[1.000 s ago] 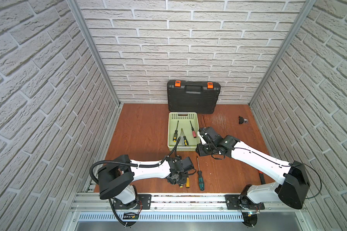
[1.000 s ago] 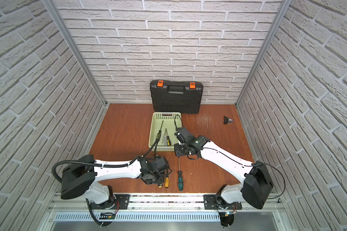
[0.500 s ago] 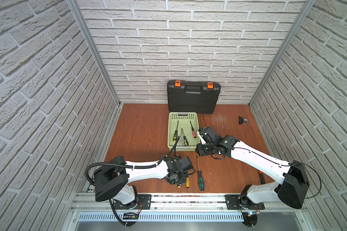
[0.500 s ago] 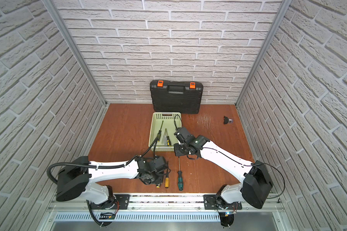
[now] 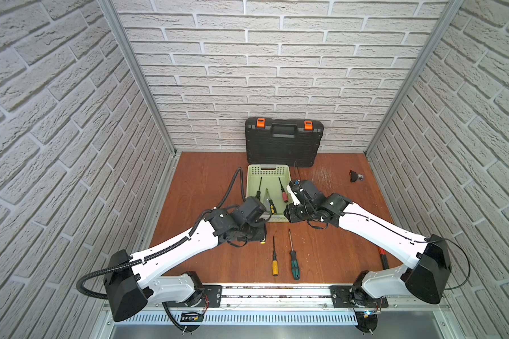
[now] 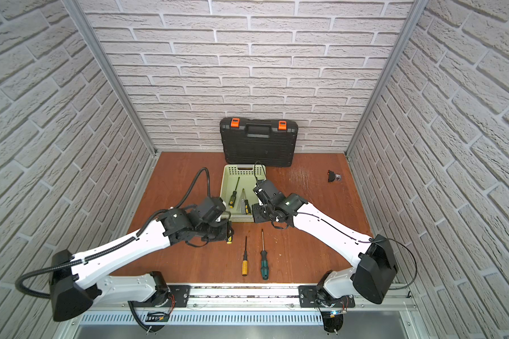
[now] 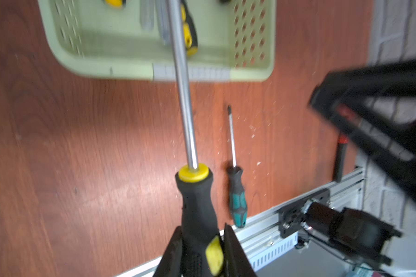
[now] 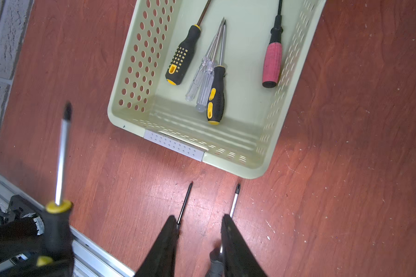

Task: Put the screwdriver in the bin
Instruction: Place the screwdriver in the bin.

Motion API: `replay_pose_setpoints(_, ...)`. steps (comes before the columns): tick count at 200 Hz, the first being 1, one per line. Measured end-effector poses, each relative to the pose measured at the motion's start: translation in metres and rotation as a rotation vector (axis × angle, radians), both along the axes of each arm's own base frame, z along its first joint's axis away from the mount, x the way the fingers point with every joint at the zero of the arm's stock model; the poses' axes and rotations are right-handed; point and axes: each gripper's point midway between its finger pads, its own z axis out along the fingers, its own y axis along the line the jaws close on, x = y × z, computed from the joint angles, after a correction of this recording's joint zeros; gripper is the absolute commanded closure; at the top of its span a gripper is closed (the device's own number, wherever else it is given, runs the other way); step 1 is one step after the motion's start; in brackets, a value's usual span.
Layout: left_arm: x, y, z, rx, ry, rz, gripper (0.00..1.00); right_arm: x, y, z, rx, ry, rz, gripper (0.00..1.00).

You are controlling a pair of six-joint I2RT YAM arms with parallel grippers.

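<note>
My left gripper [image 7: 199,242] is shut on the black-and-yellow handle of the screwdriver [image 7: 197,206] and holds it off the floor. Its steel shaft points over the near rim of the pale green bin [image 7: 130,72]. In both top views the left gripper [image 5: 257,234] hides most of the tool; only its yellow butt [image 6: 229,241] shows. The bin [image 5: 268,169] holds several screwdrivers. My right gripper [image 8: 199,221] hangs open and empty just in front of the bin [image 8: 139,60], and the held screwdriver [image 8: 62,144] shows beside it. In a top view the right gripper [image 5: 291,215] sits at the bin's near right corner.
An orange-handled screwdriver [image 5: 274,261] and a green-handled one [image 5: 294,262] lie on the floor in front of the bin. A black toolcase [image 5: 284,143] leans on the back wall. A small black part [image 5: 354,176] lies back right. A red-and-black tool [image 5: 382,258] lies under the right arm.
My left gripper has shut on the black-and-yellow screwdriver, lifted it off the floor and moved towards the bin. The right arm has barely moved.
</note>
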Motion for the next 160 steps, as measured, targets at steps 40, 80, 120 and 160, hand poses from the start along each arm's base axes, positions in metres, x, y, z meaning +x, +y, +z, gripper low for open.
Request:
replay_pose_setpoints(40, 0.082, -0.01, 0.008, 0.015, -0.034, -0.035, 0.91, 0.0, 0.0, 0.0, 0.0, 0.001, 0.0, 0.67)
replay_pose_setpoints(80, 0.145, -0.029, -0.017, 0.076, -0.045, -0.114, 0.91, 0.0, -0.001, 0.0, -0.004, -0.001, -0.003, 0.67)
replay_pose_setpoints(120, 0.165, -0.036, -0.055, 0.138, -0.006, -0.16, 0.92, 0.0, -0.003, -0.002, -0.012, -0.003, -0.006, 0.67)
replay_pose_setpoints(160, 0.167, -0.034, -0.1, 0.201, 0.068, -0.169, 0.94, 0.001, -0.005, -0.004, -0.032, -0.012, 0.0, 0.67)
